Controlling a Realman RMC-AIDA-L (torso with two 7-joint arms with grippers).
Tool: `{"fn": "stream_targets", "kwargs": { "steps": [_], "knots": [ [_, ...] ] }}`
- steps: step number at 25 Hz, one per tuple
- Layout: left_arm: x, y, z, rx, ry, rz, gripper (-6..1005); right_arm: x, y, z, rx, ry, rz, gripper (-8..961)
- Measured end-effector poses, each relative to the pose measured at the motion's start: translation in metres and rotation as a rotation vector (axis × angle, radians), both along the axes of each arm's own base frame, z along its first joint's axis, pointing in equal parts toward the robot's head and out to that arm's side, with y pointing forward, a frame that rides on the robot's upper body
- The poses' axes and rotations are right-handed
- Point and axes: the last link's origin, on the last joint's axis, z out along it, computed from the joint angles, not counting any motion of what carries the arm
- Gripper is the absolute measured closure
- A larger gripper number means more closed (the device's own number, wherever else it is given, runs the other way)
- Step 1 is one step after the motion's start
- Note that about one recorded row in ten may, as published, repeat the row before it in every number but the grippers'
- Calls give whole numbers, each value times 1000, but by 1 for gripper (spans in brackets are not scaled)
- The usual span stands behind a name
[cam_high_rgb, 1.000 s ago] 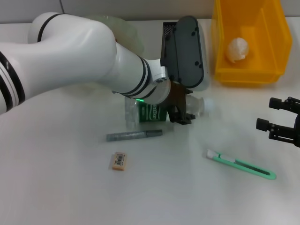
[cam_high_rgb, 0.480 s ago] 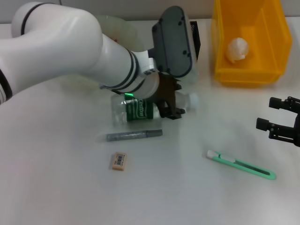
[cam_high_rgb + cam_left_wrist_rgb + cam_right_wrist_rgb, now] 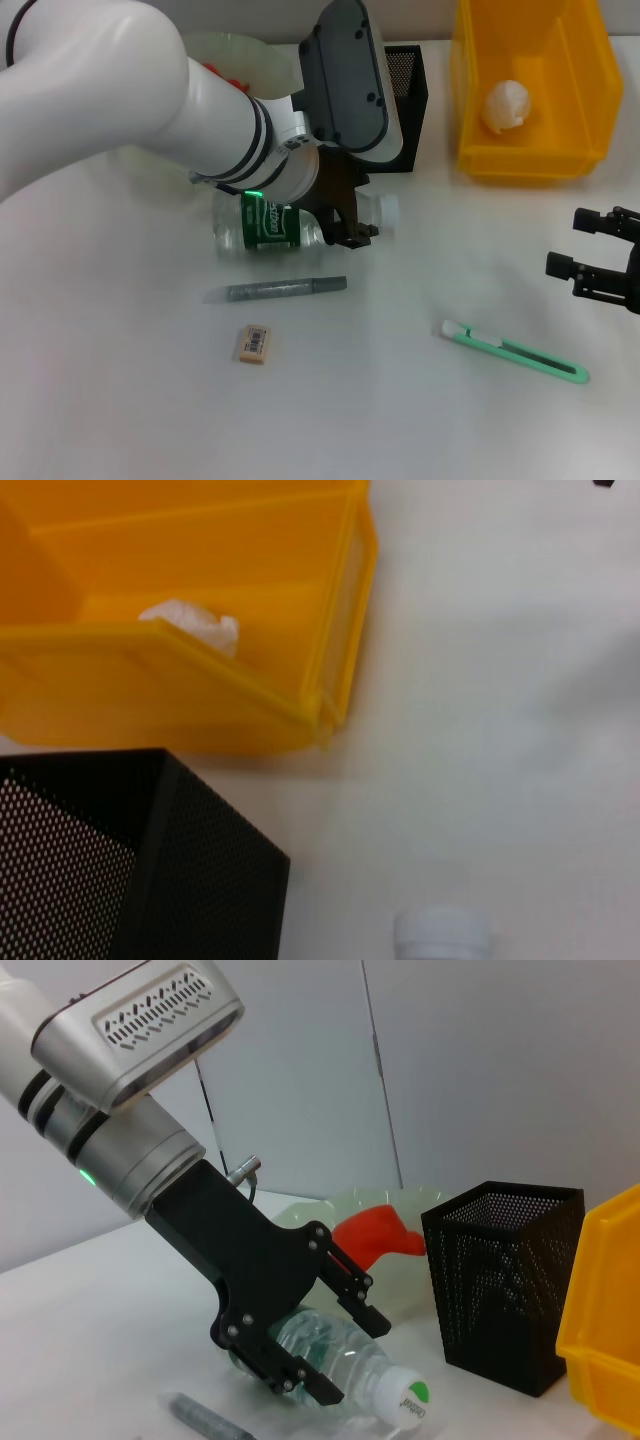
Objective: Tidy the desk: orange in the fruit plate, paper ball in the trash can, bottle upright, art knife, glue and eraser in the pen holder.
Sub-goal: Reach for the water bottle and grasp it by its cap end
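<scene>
On your white surface (image 3: pixel 120 400) the bottle (image 3: pixel 262 222) lies flat between the left end effector (image 3: pixel 345 222)'s open fingers, both dragged toward 10 o'clock since a second ago.

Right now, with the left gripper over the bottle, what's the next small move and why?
Probably close the left gripper on the bottle. The bottle lies on its side on the desk, and the open fingers straddle it near the neck. The right gripper sits idle.
</scene>
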Motion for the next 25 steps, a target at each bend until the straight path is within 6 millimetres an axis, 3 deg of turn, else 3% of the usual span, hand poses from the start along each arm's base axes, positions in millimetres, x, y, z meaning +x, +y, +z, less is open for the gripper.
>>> {"fn": "stream_targets", "kwargs": {
  "steps": [25],
  "knots": [
    [-6,-1,-26,26,34,-89,387,-1,-1,-1,-13,17,-2,176]
  ]
}}
